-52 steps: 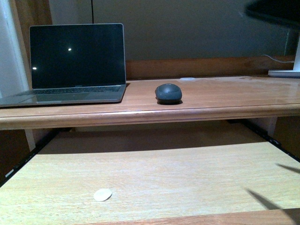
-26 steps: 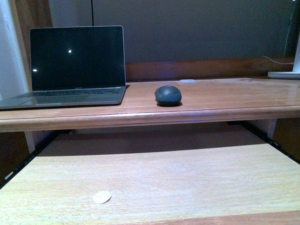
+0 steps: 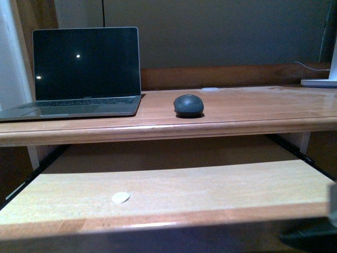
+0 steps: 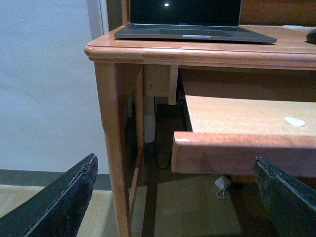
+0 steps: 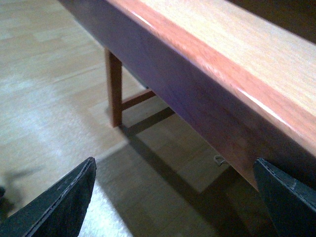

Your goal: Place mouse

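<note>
The mouse (image 3: 188, 105), a small dark grey oval, rests on the upper desk top (image 3: 253, 110) to the right of the laptop; only its edge (image 4: 311, 35) shows in the left wrist view. My left gripper (image 4: 175, 197) hangs open and empty, low beside the desk's left leg (image 4: 114, 148), far from the mouse. My right gripper (image 5: 173, 202) is also open and empty, below the front edge of the pull-out tray (image 5: 207, 64), over the floor. A dark shape (image 3: 310, 236) at the lower right of the front view may be part of my right arm.
An open laptop (image 3: 87, 71) with a dark screen stands at the desk's left. The pull-out tray (image 3: 210, 182) extends below the desk top and carries a small white disc (image 3: 120, 197). A white object (image 3: 319, 83) sits at the back right. A cable hangs under the desk (image 4: 157, 143).
The dark object at the top right a second ago is gone, and so are the shadows on the tray. The tray's front edge now shows, and a dark shape has entered at the lower right.
</note>
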